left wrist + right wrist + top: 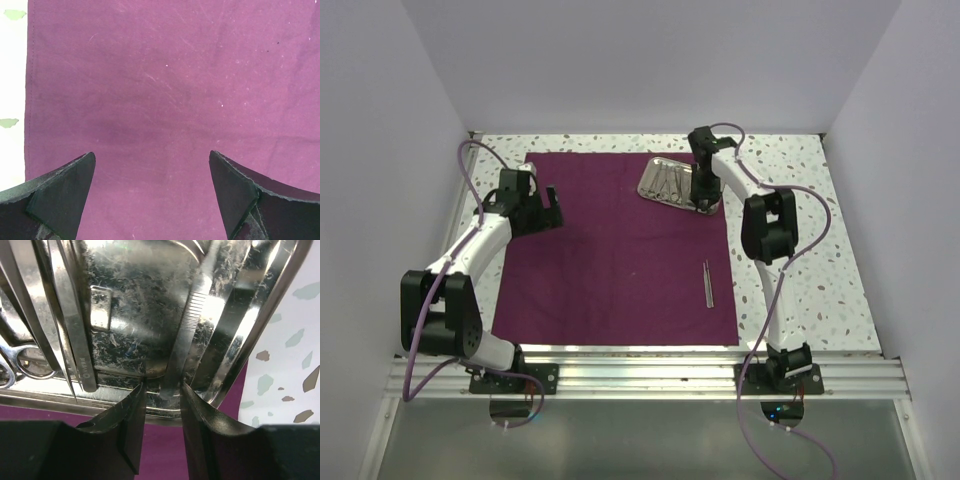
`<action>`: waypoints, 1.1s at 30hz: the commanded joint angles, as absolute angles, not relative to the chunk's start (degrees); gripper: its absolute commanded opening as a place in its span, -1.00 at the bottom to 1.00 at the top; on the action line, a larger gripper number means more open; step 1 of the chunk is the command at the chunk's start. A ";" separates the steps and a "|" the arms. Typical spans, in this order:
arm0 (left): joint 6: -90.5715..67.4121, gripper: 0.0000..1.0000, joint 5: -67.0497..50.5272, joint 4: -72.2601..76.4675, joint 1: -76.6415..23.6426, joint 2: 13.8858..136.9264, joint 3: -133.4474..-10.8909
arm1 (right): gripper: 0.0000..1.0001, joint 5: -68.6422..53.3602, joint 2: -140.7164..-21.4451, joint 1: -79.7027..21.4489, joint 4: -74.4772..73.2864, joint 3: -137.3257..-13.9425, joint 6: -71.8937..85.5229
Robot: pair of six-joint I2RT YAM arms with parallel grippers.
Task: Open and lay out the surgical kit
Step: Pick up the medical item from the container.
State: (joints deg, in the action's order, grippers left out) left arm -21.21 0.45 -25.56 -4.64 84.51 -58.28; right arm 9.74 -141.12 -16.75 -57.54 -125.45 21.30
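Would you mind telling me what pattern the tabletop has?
The tabletop is white with greenish and brown terrazzo-like flecks, clearest in the right wrist view.

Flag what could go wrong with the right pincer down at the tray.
1. The right pincer straddles the ribbed-handled tool, which lies close to the tray's side wall; closing may catch both or slip off the steel.
2. Pressing down could shove the tray and bunch the cloth.
3. Laying the tool down may knock the tweezers already on the cloth.
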 commanded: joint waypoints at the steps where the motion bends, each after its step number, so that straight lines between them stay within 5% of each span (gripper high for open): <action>1: -20.48 0.99 0.26 -25.31 -4.83 82.18 -59.15 | -0.25 9.84 -143.61 -17.49 -61.44 -120.41 19.34; 15: -20.65 0.99 -0.70 -26.98 -4.83 78.93 -57.83 | -0.35 14.15 -145.90 -17.67 -60.55 -120.76 22.14; 19: -21.36 0.99 -1.49 -26.28 -4.83 78.66 -57.13 | -0.51 14.06 -145.90 -17.67 -60.91 -120.50 24.51; 24: -20.83 0.99 -1.32 -26.54 -4.83 78.66 -57.74 | -1.00 12.05 -146.34 -17.49 -60.99 -121.29 25.75; 33: -20.92 0.99 -1.41 -25.67 -4.83 78.05 -57.31 | -1.00 11.60 -141.87 -17.49 -60.47 -121.55 25.93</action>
State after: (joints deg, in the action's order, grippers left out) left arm -20.58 -0.69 -26.65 -4.64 80.12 -57.41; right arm 12.51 -140.18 -17.74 -58.37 -124.42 24.91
